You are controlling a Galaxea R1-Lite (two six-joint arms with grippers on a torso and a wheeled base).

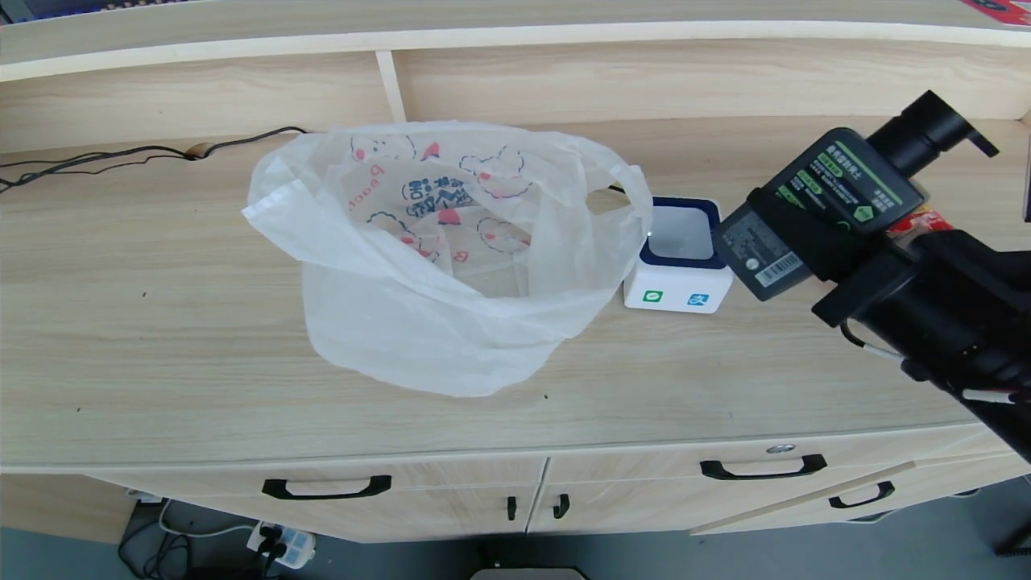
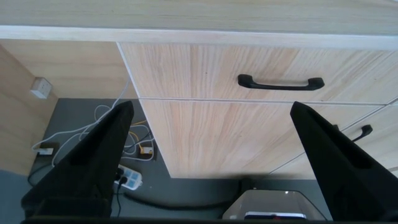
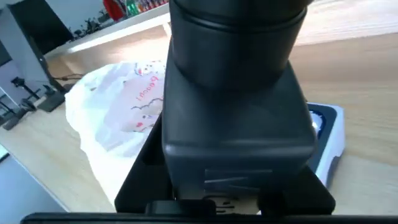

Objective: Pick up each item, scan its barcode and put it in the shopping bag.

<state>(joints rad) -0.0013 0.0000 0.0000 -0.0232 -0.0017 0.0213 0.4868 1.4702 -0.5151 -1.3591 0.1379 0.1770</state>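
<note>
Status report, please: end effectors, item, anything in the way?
Right end effector shut on black bottle, barcode end beside scanner. Left end effector open, low by drawers. Shopping bag open, path clear.

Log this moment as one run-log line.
right hand: shut on black pump bottle | barcode: near scanner | shopping bag: open on counter | left hand: open, facing drawers

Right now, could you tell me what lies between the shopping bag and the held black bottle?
The white barcode scanner, on the counter beside the bag; head view shows it.

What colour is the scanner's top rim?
Dark blue on the white scanner, clearest in the head view.
</note>
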